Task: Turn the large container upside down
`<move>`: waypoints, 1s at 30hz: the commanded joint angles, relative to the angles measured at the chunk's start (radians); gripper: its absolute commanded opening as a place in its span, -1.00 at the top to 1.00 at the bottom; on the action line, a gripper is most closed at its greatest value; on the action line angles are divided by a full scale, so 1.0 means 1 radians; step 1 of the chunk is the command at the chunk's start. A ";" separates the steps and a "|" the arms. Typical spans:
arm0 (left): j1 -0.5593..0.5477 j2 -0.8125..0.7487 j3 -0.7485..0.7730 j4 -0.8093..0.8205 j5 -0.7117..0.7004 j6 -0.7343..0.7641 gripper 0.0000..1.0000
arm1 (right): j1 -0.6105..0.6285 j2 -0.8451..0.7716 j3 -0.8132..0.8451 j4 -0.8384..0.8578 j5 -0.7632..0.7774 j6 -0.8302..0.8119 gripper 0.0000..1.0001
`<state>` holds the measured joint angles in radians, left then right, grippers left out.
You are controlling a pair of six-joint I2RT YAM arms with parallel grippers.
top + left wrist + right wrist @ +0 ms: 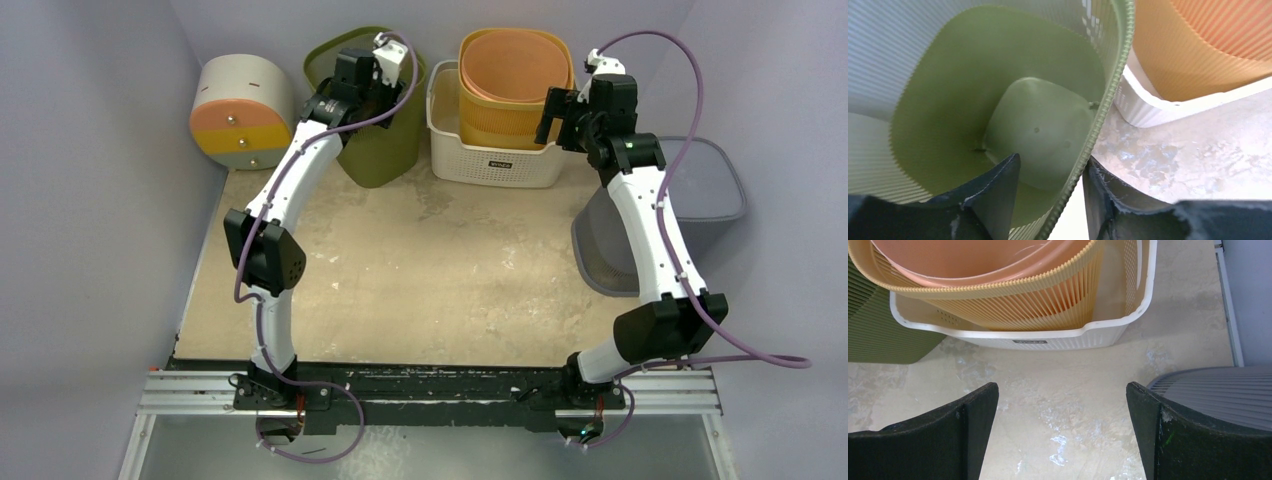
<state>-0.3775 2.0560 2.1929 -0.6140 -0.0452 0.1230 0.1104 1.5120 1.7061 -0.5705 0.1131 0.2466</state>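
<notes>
With left gripper [1052, 161] astride the rim of the green container [948, 100], 1 finger inside, 1 outside, jaws parted and not visibly clamped, and right gripper [1062, 386] spread wide over the table [1058, 435], finds the container upright at back left, flip not begun.

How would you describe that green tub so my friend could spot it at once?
Look along the back edge of the table, where a row of containers stands. Second from the left, between a round-topped white cabinet with coloured drawers and a white basket, is the green tub, with the left claw straddling its rim. It is the only olive-green one, ribbed and empty.
</notes>
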 commanded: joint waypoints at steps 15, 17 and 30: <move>-0.017 -0.145 0.008 -0.088 0.049 -0.215 1.00 | 0.000 -0.042 -0.023 0.036 0.037 -0.002 -1.00; -0.043 -0.166 0.028 -0.099 0.040 -0.247 1.00 | -0.002 -0.039 -0.017 0.035 0.055 -0.009 -1.00; -0.299 -0.302 -0.216 0.029 0.197 -0.619 1.00 | -0.002 -0.021 -0.043 0.054 0.054 -0.010 -1.00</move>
<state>-0.5591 1.8053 2.0399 -0.7155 0.0708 -0.3447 0.1101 1.5097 1.6653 -0.5617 0.1638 0.2436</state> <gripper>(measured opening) 0.026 0.998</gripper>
